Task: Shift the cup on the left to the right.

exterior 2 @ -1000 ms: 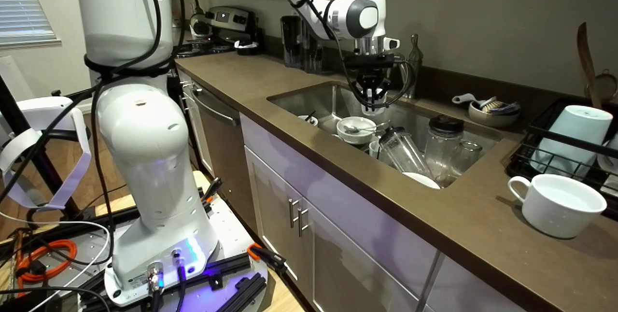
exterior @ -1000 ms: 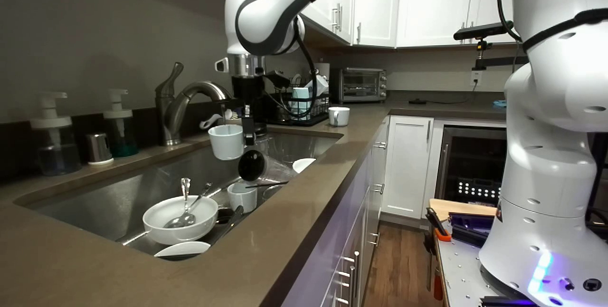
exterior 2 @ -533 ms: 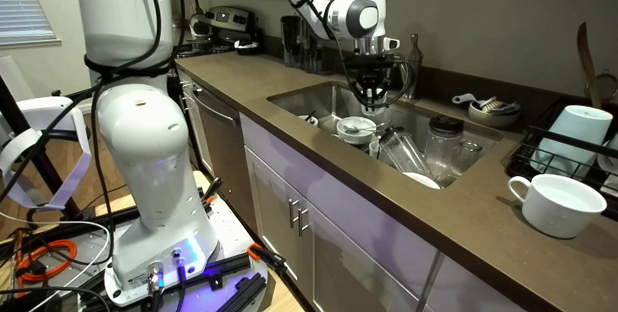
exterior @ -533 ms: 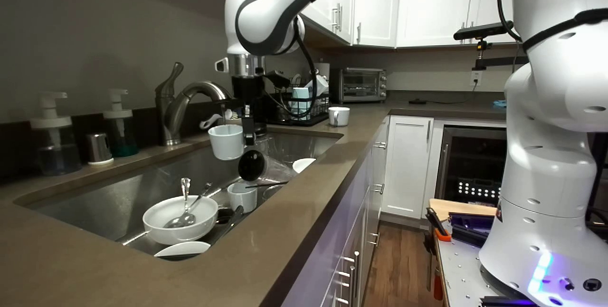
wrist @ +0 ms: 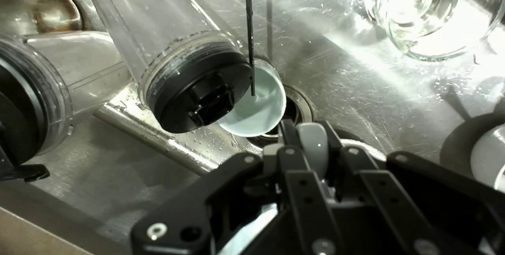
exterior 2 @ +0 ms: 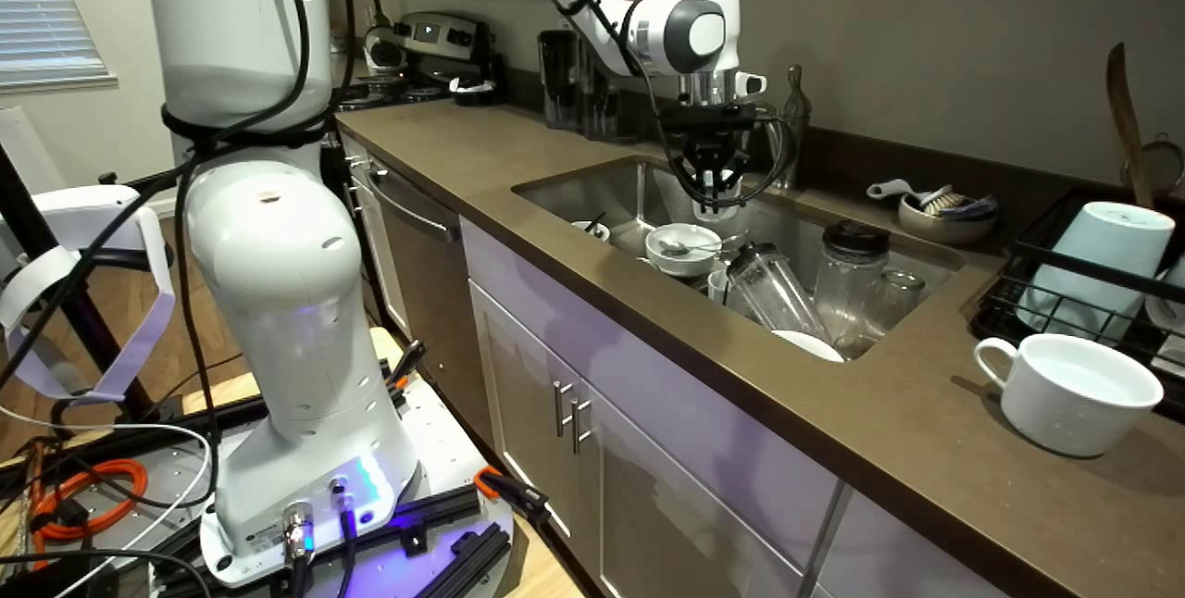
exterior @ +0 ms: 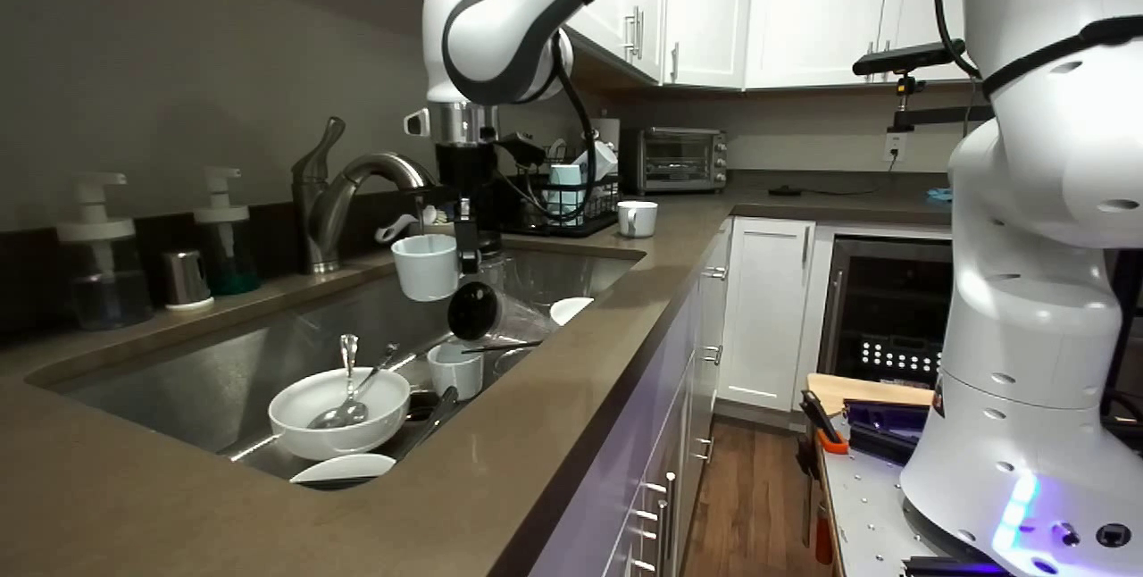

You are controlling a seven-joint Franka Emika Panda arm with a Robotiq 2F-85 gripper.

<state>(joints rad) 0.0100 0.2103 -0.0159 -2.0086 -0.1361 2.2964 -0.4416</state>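
Note:
A white cup (exterior: 427, 269) hangs upright over the sink (exterior: 192, 385), apart from the dishes below. My gripper (exterior: 466, 257) is shut on its loop handle. In the wrist view the grey-white handle (wrist: 314, 148) stands between the fingers (wrist: 291, 134); the cup's body is mostly hidden by the gripper there. In an exterior view the gripper (exterior 2: 711, 191) covers most of the cup (exterior 2: 718, 212). A second white mug (exterior 2: 1078, 404) stands upright on the counter beside the dish rack; it also shows in an exterior view (exterior: 637, 220).
The sink holds a white bowl (exterior: 299, 434) with spoons, a pale cup (exterior: 457, 372), a tilted bottle with black lid (exterior 2: 773, 288) and an upright jar (exterior 2: 847, 283). The faucet (exterior: 357, 171) stands close behind my gripper. A black dish rack (exterior 2: 1009, 288) stands at the sink's end.

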